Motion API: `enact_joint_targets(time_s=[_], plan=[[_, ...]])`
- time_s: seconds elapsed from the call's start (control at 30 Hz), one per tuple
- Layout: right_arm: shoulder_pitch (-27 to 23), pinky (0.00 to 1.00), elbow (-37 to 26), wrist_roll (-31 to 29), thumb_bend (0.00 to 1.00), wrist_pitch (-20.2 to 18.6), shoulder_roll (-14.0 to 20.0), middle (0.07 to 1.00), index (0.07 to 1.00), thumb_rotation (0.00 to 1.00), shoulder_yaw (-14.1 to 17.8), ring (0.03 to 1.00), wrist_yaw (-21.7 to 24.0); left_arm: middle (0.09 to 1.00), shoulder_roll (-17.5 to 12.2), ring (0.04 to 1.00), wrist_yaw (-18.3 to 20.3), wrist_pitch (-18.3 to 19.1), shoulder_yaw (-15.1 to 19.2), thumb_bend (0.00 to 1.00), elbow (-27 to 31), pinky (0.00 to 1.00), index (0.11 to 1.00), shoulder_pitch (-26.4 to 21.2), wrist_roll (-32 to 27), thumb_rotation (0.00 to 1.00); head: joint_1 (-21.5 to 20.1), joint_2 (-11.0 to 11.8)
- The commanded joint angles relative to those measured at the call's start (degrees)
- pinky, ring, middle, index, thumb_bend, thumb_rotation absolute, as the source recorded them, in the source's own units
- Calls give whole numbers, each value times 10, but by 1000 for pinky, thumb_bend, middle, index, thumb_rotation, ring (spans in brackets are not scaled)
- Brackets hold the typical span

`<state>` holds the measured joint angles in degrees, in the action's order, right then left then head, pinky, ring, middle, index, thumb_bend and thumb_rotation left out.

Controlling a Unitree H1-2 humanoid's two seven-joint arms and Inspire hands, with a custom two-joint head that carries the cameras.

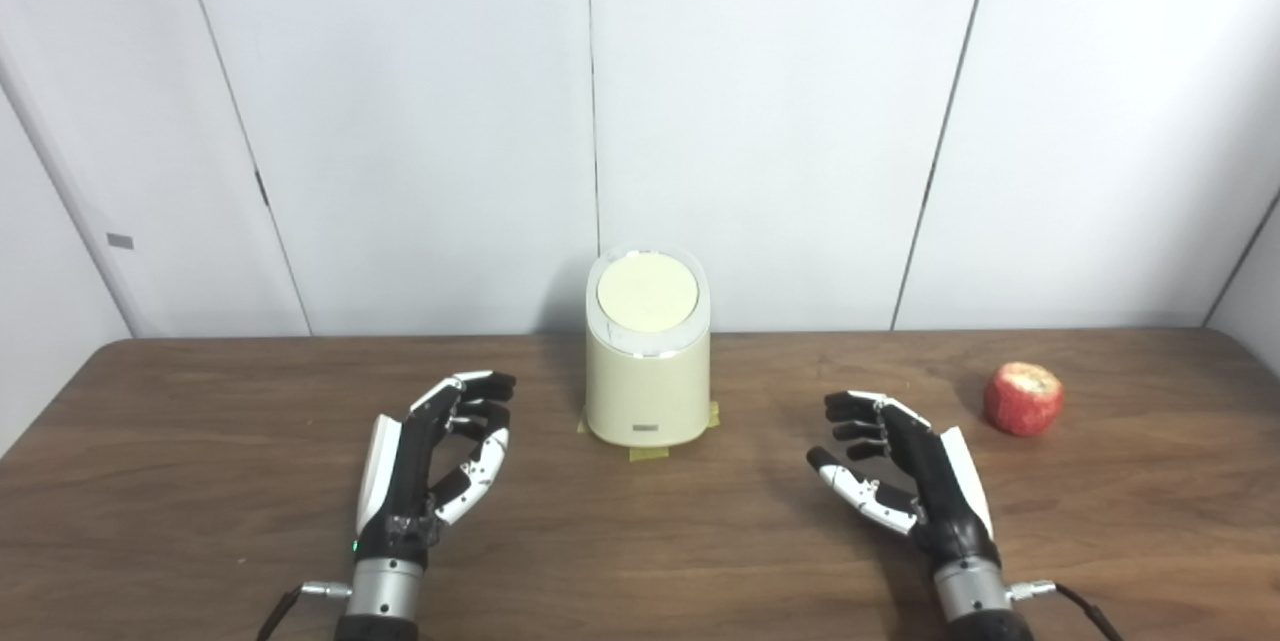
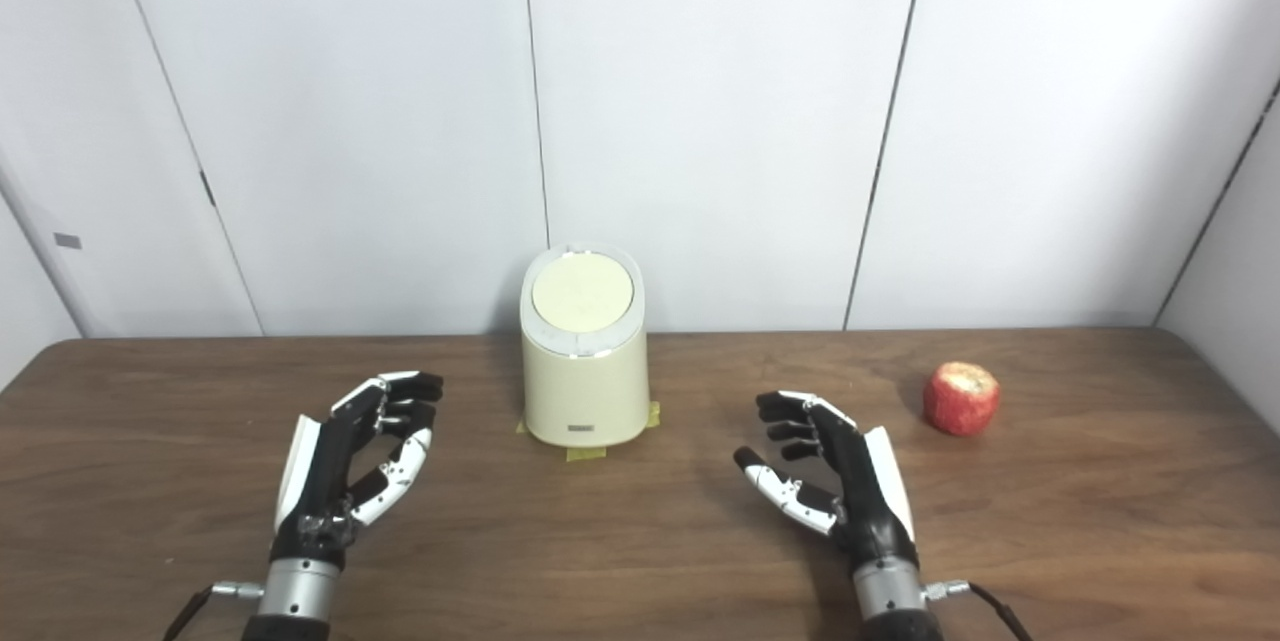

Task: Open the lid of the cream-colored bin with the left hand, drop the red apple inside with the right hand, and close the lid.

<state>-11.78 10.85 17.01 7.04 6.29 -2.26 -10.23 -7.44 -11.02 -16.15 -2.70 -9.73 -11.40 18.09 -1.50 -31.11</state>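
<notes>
The cream-colored bin [image 1: 647, 376] stands upright at the table's middle back, its round lid [image 1: 647, 294] shut. The red apple [image 1: 1022, 399], with a pale bitten top, sits on the table at the right. My left hand [image 1: 432, 461] is open and empty, to the left of and nearer than the bin, palm facing inward. My right hand [image 1: 905, 471] is open and empty, between the bin and the apple and nearer than both. Neither hand touches anything.
The brown wooden table [image 1: 640, 561] fills the lower half of the view. Yellow tape [image 1: 650, 453] marks the bin's base. White wall panels [image 1: 760, 121] stand right behind the table's far edge.
</notes>
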Motion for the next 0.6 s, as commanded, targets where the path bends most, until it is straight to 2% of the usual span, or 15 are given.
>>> enact_joint_targets(time_s=[0.0, 0.33, 0.5, 0.57], plan=[[-8, 594, 0, -4, 288, 5, -4, 690, 668, 227, 2, 666, -2, 676, 4, 644, -3, -9, -3, 233, -14, 566, 670, 16, 6, 320, -1, 0], [-7, 594, -1, 3, 281, 8, -1, 690, 670, 238, -1, 665, -1, 676, 4, 642, 0, -4, -3, 232, -10, 561, 669, 17, 4, 311, 0, -1], [-6, 597, -3, 2, 280, 6, -2, 692, 672, 225, 0, 669, 2, 683, 4, 651, 1, -5, -1, 235, -11, 569, 674, 15, 3, 344, -9, -1], [-5, 600, -6, 2, 279, 1, -2, 695, 674, 249, 0, 672, 4, 694, 3, 660, 2, -2, 0, 259, -9, 573, 683, 14, 3, 347, -8, -1]])
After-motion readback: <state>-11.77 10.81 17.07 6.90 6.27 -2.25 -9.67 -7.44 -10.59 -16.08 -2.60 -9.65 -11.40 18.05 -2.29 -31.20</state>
